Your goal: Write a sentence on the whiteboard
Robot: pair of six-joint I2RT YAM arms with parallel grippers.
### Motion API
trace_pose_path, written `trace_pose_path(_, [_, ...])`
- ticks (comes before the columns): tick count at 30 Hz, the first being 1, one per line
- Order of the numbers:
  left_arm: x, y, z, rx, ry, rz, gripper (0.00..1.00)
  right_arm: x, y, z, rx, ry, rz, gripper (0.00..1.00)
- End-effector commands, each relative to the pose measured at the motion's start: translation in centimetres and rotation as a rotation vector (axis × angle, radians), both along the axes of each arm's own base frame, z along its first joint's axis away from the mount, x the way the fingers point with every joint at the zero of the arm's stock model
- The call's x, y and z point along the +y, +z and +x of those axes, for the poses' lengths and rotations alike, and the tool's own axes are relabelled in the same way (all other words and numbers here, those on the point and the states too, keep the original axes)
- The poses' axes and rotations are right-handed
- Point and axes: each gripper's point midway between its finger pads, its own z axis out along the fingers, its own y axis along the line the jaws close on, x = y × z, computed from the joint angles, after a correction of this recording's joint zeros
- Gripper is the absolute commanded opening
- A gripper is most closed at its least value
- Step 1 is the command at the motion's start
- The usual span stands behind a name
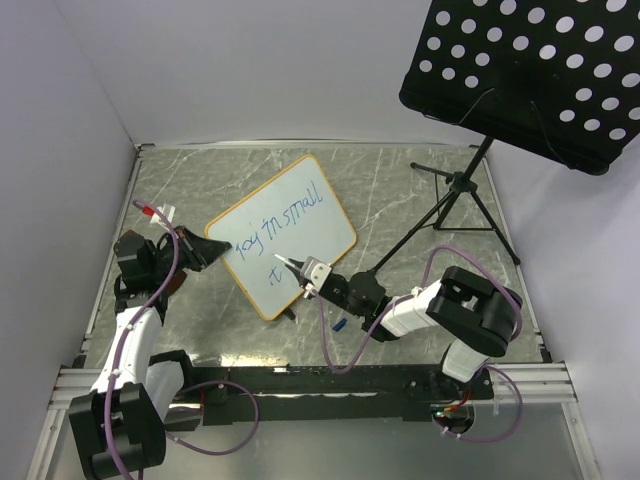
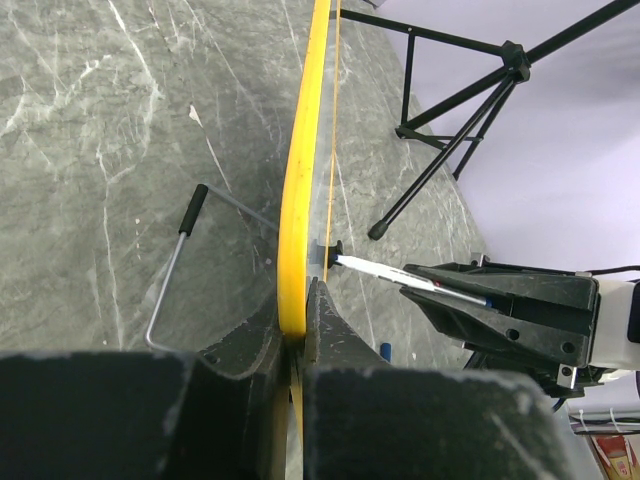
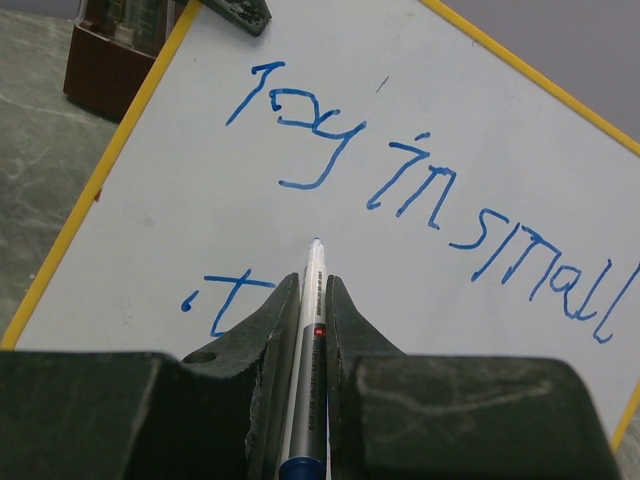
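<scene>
Whiteboard [image 1: 300,245] mid-frame on the counter [image 1: 400,195]
Right claw [image 3: 312,288] grips a marker [image 3: 306,345], tip close to the board; left claw [image 2: 297,318] clamps its yellow edge. Sentence [image 3: 400,180] reads "joy in small", "t" underneath. Music stand [image 1: 530,70] upper right.

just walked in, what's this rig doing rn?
The left hand is clamped on the whiteboard at its edge, steadying it. The right hand grips a marker aimed at the board. The sentence in blue reads "joy in small", with only a "t" on the second line, so it isn't finished yet.
</scene>
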Motion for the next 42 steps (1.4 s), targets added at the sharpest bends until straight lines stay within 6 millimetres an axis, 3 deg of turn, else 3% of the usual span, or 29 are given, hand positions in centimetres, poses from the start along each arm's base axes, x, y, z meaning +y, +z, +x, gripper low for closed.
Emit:
trace_pose_path(1, [-0.5, 0.5, -0.4, -0.071, -0.055, 0.058, 0.01, -0.1, 4.0, 0.0, -0.092, 0.006, 0.145, 0.0])
trace_pose_path(11, [-0.5, 0.5, -0.4, -0.072, -0.056, 0.06, 0.01, -0.5, 3.1, 0.0, -0.074, 0.009, 0.127, 0.0])
trace_pose_path(34, [-0.5, 0.6, -0.4, -0.077, -0.055, 0.06, 0.01, -2.5, 0.0, -3.3, -0.044, 0.092, 0.06, 0.0])
trace_pose_path(42, [-0.6, 0.5, -0.5, -0.075, -0.056, 0.061, 0.01, -1.9, 2.7, -2.2, -0.081, 0.059, 0.122, 0.0])
